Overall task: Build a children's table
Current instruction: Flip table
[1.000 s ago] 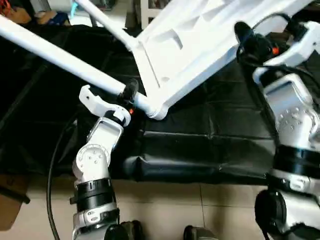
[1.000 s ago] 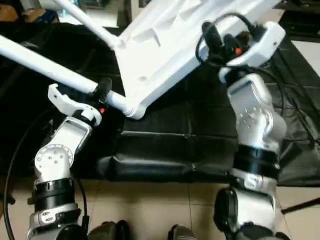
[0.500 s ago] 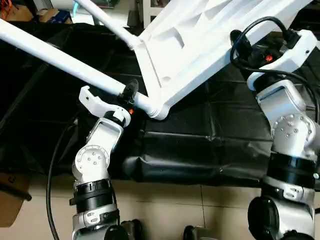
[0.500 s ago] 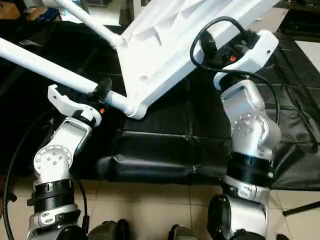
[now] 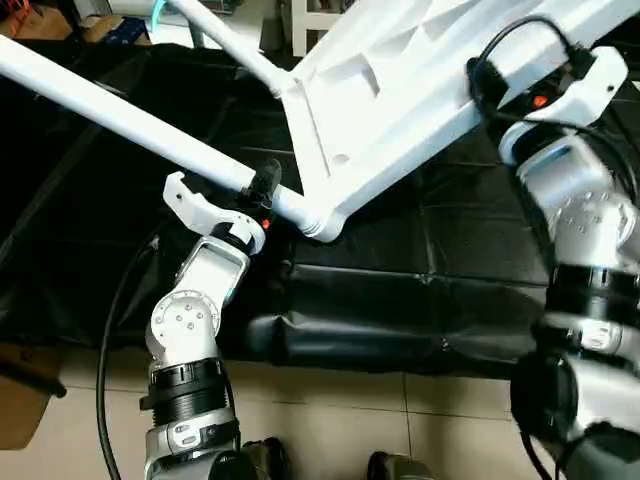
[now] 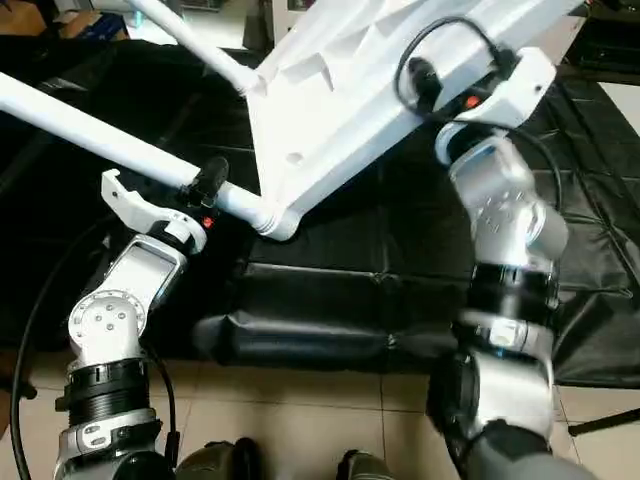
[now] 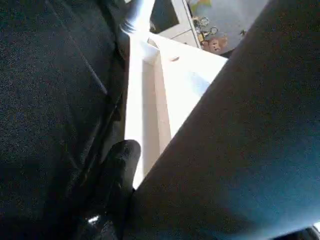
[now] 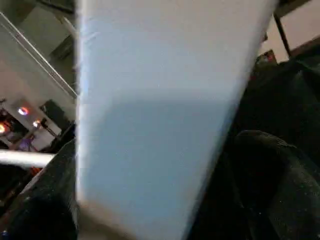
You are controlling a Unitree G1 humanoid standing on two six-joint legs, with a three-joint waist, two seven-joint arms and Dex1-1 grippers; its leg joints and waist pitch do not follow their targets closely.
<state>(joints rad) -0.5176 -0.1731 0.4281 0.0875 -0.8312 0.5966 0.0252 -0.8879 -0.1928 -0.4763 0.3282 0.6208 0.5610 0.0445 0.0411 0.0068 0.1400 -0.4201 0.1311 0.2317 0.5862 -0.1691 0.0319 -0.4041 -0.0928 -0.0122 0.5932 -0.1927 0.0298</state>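
The children's table (image 5: 400, 90) lies tipped on a black mat (image 5: 400, 290), underside facing the camera, its nearest corner socket (image 5: 320, 222) resting on the mat. That socket holds one long white leg (image 5: 120, 110), which runs away from the corner up toward the far left; the next socket along the top's short edge holds a second leg (image 5: 225, 45), slanting the same way. The left gripper (image 5: 262, 188) is clamped around the first leg just beside the corner socket, its black fingers partly apart with the tube between them. The right gripper (image 8: 165, 150) sits at the table's long edge, well away from that corner, and its jaws stand wide; the edge of the top passes between them, and whether the pads press on it cannot be told. Against a second ago, the left gripper keeps the same grip at the same spot on the leg, while the right forearm (image 6: 500, 200) has swung in closer to the table's edge and turned at the wrist. The left wrist view looks along the leg into the top's inner rim (image 7: 150, 100), which the head views hide. The right wrist view shows one dark finger (image 8: 265, 165) on each side of the white edge.
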